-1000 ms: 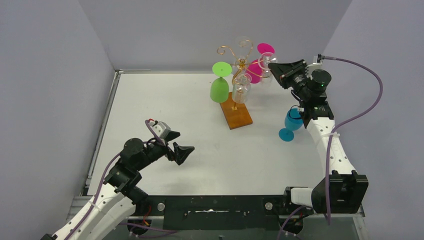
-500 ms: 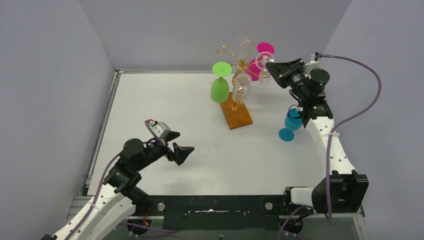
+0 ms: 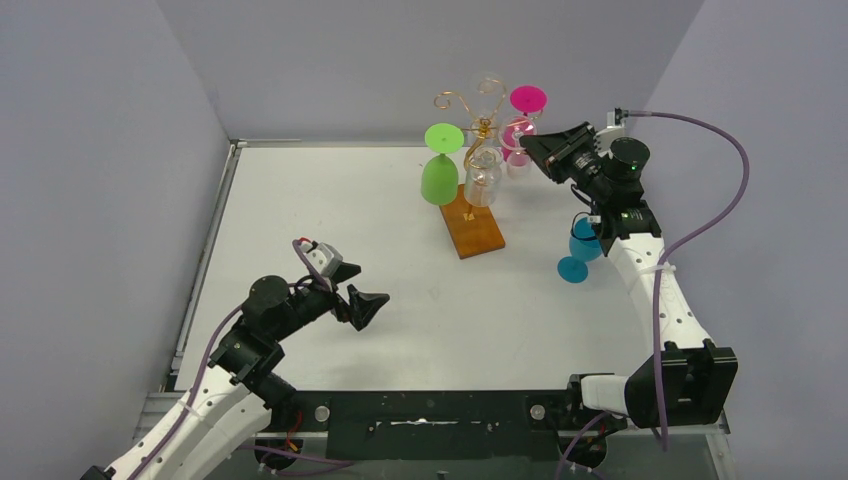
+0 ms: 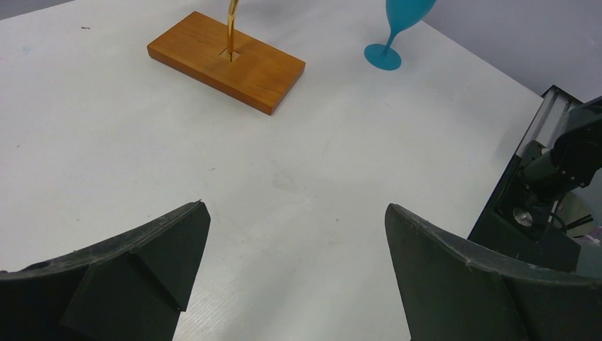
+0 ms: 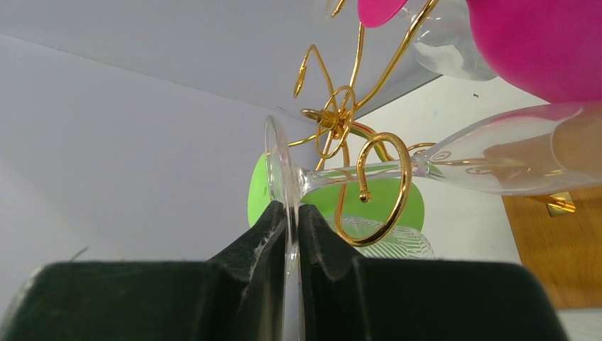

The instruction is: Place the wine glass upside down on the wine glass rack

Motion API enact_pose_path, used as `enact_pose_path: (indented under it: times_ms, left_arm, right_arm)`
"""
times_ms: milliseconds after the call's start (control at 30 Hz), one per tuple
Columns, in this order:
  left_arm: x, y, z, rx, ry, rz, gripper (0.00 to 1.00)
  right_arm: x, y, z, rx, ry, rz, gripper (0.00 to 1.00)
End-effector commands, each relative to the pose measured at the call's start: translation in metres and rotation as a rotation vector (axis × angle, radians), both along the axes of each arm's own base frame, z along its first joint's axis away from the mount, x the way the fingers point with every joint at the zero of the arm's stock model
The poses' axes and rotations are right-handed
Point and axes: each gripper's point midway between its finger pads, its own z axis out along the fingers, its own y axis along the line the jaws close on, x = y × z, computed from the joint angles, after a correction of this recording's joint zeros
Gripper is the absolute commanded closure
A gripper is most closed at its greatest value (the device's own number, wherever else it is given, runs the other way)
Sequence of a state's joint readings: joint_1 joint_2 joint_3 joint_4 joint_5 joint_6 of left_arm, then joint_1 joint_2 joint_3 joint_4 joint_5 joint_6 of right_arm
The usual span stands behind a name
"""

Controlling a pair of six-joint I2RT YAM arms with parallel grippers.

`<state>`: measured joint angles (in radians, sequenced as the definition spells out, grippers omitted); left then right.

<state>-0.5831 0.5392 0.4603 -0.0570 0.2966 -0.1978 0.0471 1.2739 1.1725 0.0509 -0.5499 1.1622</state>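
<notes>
The wine glass rack is gold wire with curled arms on an orange-brown wooden base; the base also shows in the left wrist view. My right gripper is shut on the foot of a clear wine glass, held upside down at the rack's right. Its stem crosses a gold curl and its bowl points toward the base. My left gripper is open and empty over the table, far from the rack.
A green glass, a ribbed clear glass and a pink glass hang on the rack. A blue glass stands on the table under my right arm. Grey walls close the back and sides.
My right gripper has moved left and slightly down toward the rack, carrying the clear glass with it. The left arm has not moved.
</notes>
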Motion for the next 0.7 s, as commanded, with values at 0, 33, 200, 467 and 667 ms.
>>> enact_pose_path:
  times_ms: [0, 33, 200, 467, 667]
  left_arm:
    - [0.000, -0.003, 0.012, -0.018, -0.047, -0.020, 0.02]
    - [0.000, -0.003, 0.012, -0.018, -0.047, -0.019, 0.02]
    - [0.000, -0.003, 0.012, -0.018, -0.047, -0.020, 0.02]
    - [0.000, -0.003, 0.011, -0.014, -0.044, -0.016, 0.02]
    - [0.000, -0.002, 0.011, -0.013, -0.047, -0.015, 0.02]
  right_arm:
    - [-0.008, 0.002, 0.030, -0.018, -0.110, 0.015, 1.00]
    - [-0.009, 0.002, 0.030, -0.019, -0.111, 0.015, 1.00]
    - [-0.012, 0.000, 0.031, -0.025, -0.115, 0.009, 1.00]
    - [-0.014, -0.013, 0.032, -0.048, -0.108, -0.042, 1.00]
    - [-0.015, -0.018, 0.030, -0.041, -0.105, -0.064, 1.00]
